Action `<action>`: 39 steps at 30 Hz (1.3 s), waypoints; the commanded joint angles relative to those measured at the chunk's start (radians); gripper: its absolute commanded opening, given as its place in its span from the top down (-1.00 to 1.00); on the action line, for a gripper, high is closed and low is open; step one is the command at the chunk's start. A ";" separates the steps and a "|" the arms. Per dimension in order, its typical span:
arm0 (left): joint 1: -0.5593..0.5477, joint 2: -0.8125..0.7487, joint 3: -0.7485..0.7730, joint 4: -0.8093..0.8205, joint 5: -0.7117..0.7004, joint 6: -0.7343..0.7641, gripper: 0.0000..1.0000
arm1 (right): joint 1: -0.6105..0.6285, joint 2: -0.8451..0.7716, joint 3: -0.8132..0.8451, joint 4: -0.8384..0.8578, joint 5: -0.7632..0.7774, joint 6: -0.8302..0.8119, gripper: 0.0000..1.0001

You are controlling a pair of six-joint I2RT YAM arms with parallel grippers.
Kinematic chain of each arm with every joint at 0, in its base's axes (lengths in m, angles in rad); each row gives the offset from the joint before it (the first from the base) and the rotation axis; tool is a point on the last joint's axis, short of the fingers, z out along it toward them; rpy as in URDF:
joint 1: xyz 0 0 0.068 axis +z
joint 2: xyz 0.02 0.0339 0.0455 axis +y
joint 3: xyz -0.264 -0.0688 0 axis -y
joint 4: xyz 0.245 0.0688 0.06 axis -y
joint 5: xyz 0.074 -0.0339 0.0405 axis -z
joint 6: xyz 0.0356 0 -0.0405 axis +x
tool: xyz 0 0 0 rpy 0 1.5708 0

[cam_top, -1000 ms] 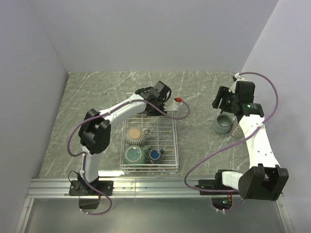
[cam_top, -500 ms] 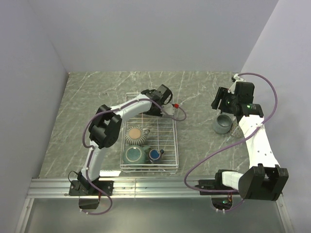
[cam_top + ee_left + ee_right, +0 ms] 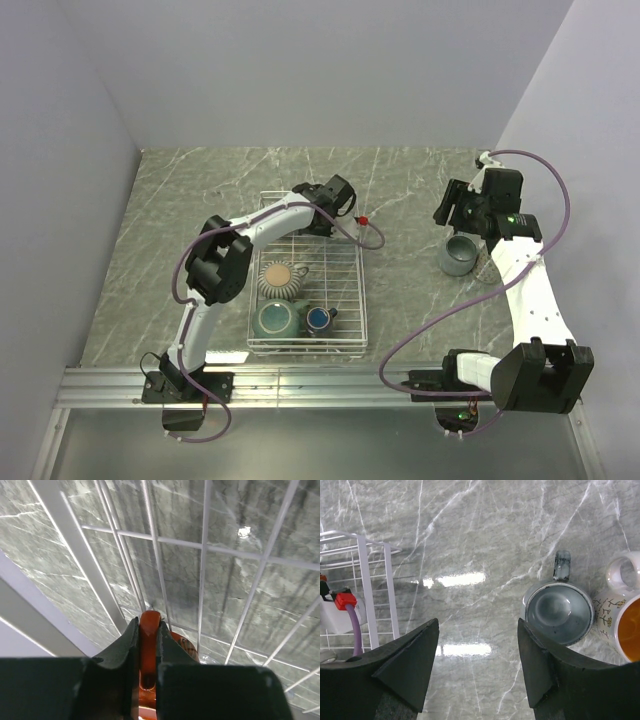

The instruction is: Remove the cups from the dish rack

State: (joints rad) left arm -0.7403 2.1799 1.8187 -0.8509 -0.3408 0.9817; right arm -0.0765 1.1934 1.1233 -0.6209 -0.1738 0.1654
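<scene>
Left jaws: I'm seeing them clamping on a thin orange-brown wall, the red-brown mug [image 3: 182, 647]. Both fingers [image 3: 131, 645] are squeezing it, and the narrow slot between them is filled by the mug. I can't tell from the wrist view whether that's rim or handle.

Directly under those jaws the white wires of the dish rack [image 3: 202, 570] are crossing, with the grey marble counter [image 3: 240, 605] showing through the grid. I can't tell whether the mug is touching the wires.

From the top camera the left arm [image 3: 262, 225] is reaching to the rack's far end, and the mug is hiding under the wrist. Back toward the bases from those jaws, inside the rack, a ribbed beige cup [image 3: 280, 278] is sitting first. Beyond it comes a grey-teal mug [image 3: 274, 320], with a small dark-blue cup [image 3: 319, 318] just beside it.

Right jaws: they're spreading wide, gripping nothing, and hovering over bare counter. Just ahead and off to one side, a second grey-teal mug [image 3: 559, 612] is standing upright on the counter, mouth up, handle pointing away from the jaws. A white mug with orange inside [image 3: 625, 615] is sitting right against it at the frame edge.

On the opposite side of these jaws a rack corner is showing, with a purple cable [image 3: 354, 630] and its red connector [image 3: 344, 601], well apart from the two mugs.
</scene>
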 commanded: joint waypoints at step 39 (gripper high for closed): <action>0.081 -0.557 0.218 0.291 1.005 -1.120 0.99 | 0.314 -0.250 -0.310 1.225 -0.721 0.637 -0.39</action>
State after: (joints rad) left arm -0.6540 1.6585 2.0171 -0.6453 0.5686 -0.0677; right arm 0.2142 0.9600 0.8093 0.3653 -0.8764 0.7086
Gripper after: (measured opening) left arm 0.146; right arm 0.703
